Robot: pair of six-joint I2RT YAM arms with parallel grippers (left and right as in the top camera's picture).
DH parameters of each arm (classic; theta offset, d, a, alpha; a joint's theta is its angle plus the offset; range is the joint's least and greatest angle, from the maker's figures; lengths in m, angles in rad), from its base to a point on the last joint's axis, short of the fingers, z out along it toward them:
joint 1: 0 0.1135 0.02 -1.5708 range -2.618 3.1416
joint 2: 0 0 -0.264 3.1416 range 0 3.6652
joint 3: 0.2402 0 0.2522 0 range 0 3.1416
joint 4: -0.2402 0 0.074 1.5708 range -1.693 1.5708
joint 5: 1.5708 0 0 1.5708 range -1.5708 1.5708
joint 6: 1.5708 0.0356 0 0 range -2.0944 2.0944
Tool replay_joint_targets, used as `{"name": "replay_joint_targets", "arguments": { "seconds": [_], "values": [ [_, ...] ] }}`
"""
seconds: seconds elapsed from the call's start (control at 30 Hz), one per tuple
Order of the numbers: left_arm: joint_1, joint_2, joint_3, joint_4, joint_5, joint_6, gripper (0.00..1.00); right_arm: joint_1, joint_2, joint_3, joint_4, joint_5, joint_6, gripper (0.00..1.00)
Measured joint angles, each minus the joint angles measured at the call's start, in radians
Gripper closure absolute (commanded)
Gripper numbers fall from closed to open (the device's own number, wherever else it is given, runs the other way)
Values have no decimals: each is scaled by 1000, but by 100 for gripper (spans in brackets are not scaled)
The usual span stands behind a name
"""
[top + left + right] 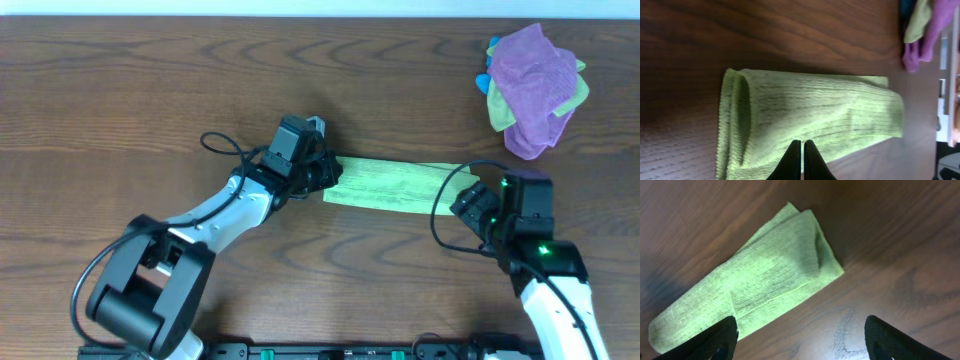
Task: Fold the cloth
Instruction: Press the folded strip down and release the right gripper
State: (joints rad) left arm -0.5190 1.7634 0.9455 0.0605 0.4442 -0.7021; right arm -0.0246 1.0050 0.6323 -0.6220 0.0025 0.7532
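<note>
1. Overhead view
   1. The cloth (395, 186) is a light lime-green strip, folded long and narrow. It lies flat on the wooden table (150, 90), near its middle, and runs left to right with a slight downward slant.
   2. The left gripper (325, 172) sits at the left end of the strip and covers that end. The right gripper (468, 200) sits at the right end, where a black cable crosses the fabric.
   3. From this height, finger position cannot be read on either tool.
   4. A purple cloth (535, 85) lies bunched at the far right corner, on top of a duller yellow-green cloth (577, 88). Both are well apart from the strip.

2. Left wrist view
   1. The cloth (815, 120) shows a ribbed, soft surface. Stacked layers and a rounded fold are visible at its left end.
   2. The fingers of the left gripper (802, 161) are pressed together over the near edge of the strip. Whether any fabric is pinched between them cannot be told.
   3. The lower left part of the strip is cut off by the frame edge.

3. Right wrist view
   1. The cloth (755, 285) runs diagonally, with its layered end pointing up and to the right.
   2. The fingers of the right gripper (800, 330) are set wide apart. One fingertip (715, 340) overlaps the lower edge of the strip, and the other stands over bare wood.
   3. The lower left end of the strip is partly hidden behind that fingertip.
</note>
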Motion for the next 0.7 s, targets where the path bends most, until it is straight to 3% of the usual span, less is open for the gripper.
{"name": "replay_joint_targets", "arguments": {
  "seconds": [0.3,0.7],
  "values": [
    [-43,127,27,-5,-12,4,94,-148,1,-169,188,-248,-28,19],
    [-59,129,40,-99,-82,54,95,-166,1,-365,446,-332,-22,21]
  ]
}}
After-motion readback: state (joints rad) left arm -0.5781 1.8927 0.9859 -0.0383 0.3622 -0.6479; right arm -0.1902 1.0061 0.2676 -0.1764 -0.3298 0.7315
